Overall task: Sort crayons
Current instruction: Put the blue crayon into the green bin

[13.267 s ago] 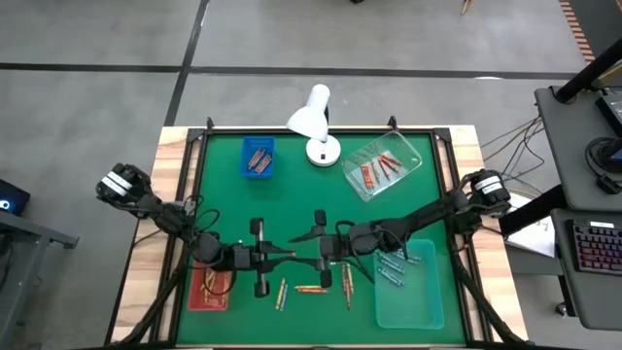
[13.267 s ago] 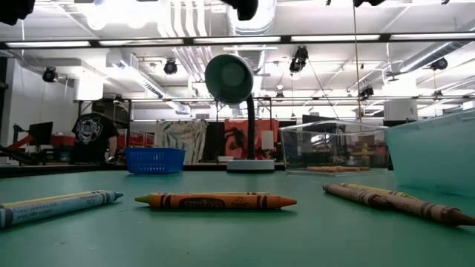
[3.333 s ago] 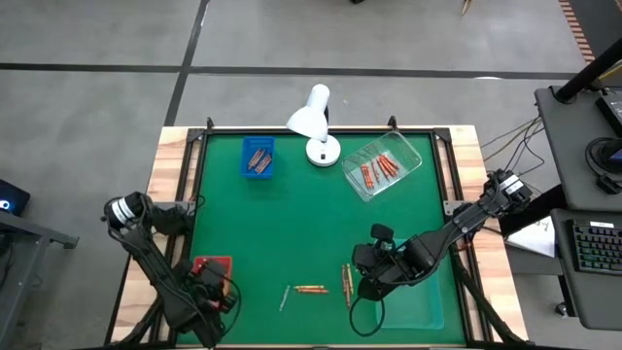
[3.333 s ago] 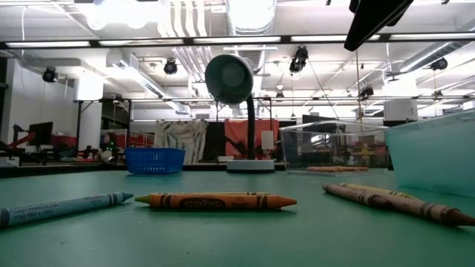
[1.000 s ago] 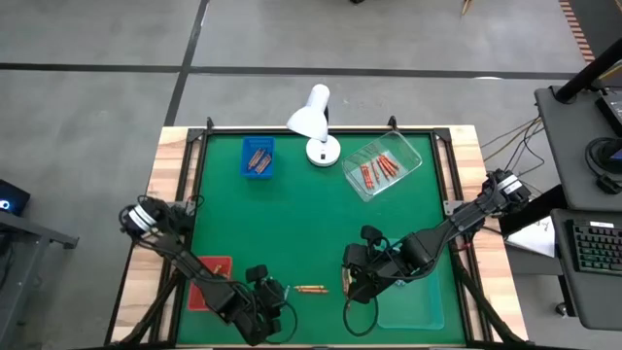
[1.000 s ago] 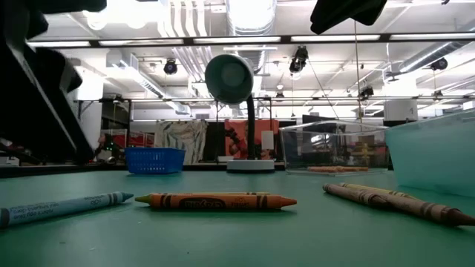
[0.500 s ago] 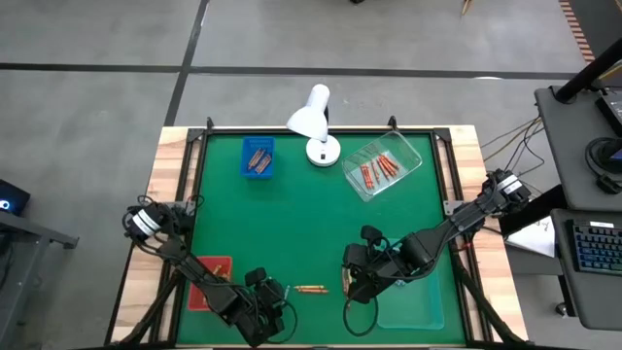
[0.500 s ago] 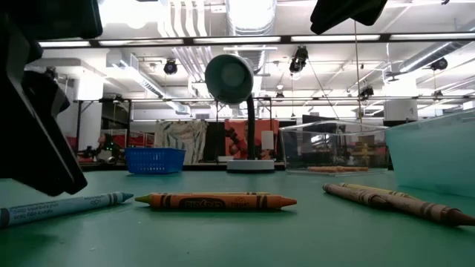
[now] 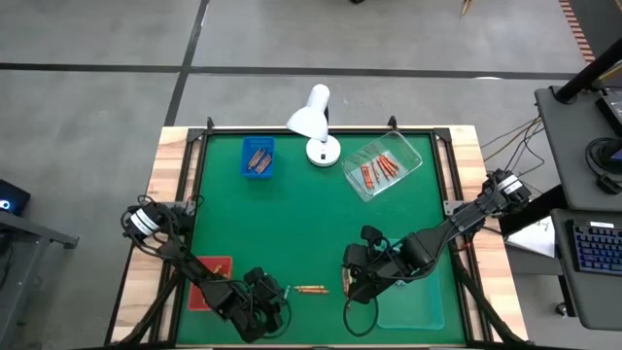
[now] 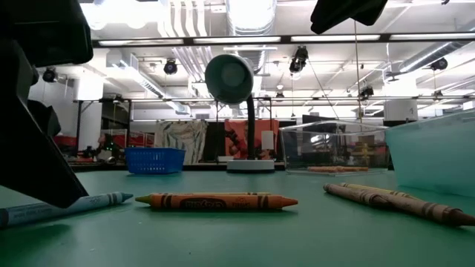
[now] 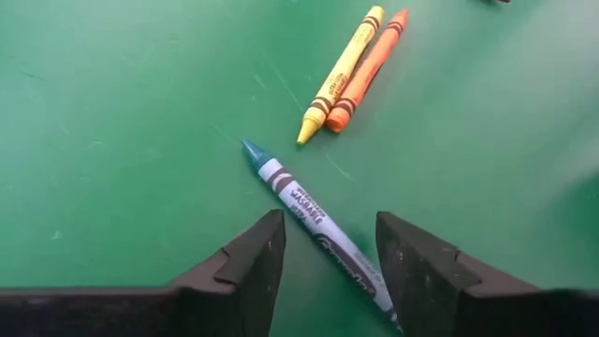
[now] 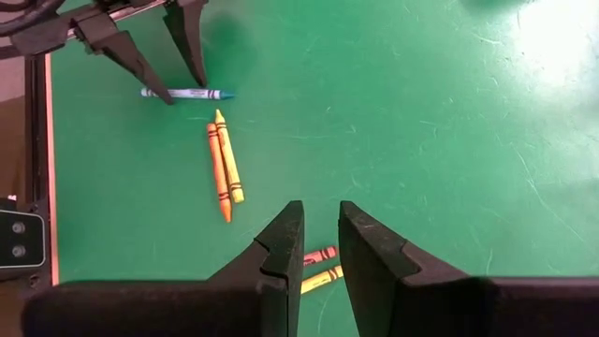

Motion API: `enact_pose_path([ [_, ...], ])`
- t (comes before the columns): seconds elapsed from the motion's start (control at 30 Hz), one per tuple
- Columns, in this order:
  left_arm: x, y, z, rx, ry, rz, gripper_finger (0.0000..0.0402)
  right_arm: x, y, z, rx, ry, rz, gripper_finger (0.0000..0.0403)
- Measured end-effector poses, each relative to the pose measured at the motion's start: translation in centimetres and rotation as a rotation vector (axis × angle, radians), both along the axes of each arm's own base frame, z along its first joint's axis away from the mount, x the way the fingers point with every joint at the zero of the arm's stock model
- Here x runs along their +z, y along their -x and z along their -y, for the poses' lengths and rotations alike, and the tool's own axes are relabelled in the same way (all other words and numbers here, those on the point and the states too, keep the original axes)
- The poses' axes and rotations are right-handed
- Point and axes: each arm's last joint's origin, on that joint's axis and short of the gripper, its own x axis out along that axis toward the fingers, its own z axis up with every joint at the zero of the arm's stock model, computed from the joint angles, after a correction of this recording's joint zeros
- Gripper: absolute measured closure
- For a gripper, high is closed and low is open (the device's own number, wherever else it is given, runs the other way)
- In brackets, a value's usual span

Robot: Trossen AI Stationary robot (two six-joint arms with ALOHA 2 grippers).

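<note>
Just beyond left pincer (image 11: 323, 257): 2 crayons, yellow (image 11: 340, 75) and orange (image 11: 368, 70). Partly open, straddling blue crayon (image 11: 314, 220), holding nothing.

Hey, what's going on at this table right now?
A two-armed robot is sorting crayons into trays. The left gripper is down at the near edge of the green table with its fingers open astride a blue crayon, not yet closed on it. An orange crayon and a yellow crayon lie side by side just beyond. The right gripper hangs above the table nearby, holding nothing.
</note>
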Motion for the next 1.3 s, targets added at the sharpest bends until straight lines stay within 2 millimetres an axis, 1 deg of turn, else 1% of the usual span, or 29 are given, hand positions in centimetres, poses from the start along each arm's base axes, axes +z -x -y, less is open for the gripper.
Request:
enact_pose_path([
  [0.23, 0.2, 0.2, -0.2, -0.081, -0.11, -0.016, 0.0263, 0.0, 0.0, 0.0, -0.024, -0.021, 0.007, 0.0344],
  [0.37, 0.0, 0.6, -0.5, -0.08, -0.143, -0.037, 0.0276, 0.1, -0.2, -0.1, -0.027, -0.032, 0.021, 0.0344],
  [0.53, 0.0, 0.9, -0.4, -0.083, -0.159, -0.033, 0.0295, 0.2, -0.3, -0.1, -0.027, -0.037, 0.033, 0.0344],
  [0.67, -0.1, 1.1, -0.4, -0.076, -0.161, -0.031, 0.0328, 0.3, -0.4, -0.1, -0.008, -0.032, 0.049, 0.0344],
  [0.83, -0.1, 1.2, -0.3, -0.058, -0.154, -0.024, 0.0385, 0.3, -0.4, -0.2, -0.001, -0.028, 0.05, 0.0344],
  [0.87, -0.1, 1.3, -0.2, -0.054, -0.152, -0.02, 0.0392, 0.3, -0.4, -0.2, 0.0, -0.027, 0.05, 0.0344],
  [1.13, 0.1, 1.8, -0.1, -0.041, -0.155, -0.018, 0.0399, 0.3, -0.4, -0.1, 0.023, -0.006, 0.048, 0.0344],
  [1.3, 1.0, 2.3, -0.6, -0.047, -0.179, -0.048, 0.04, 0.3, -0.5, -0.2, 0.043, 0.01, 0.054, 0.0344],
])
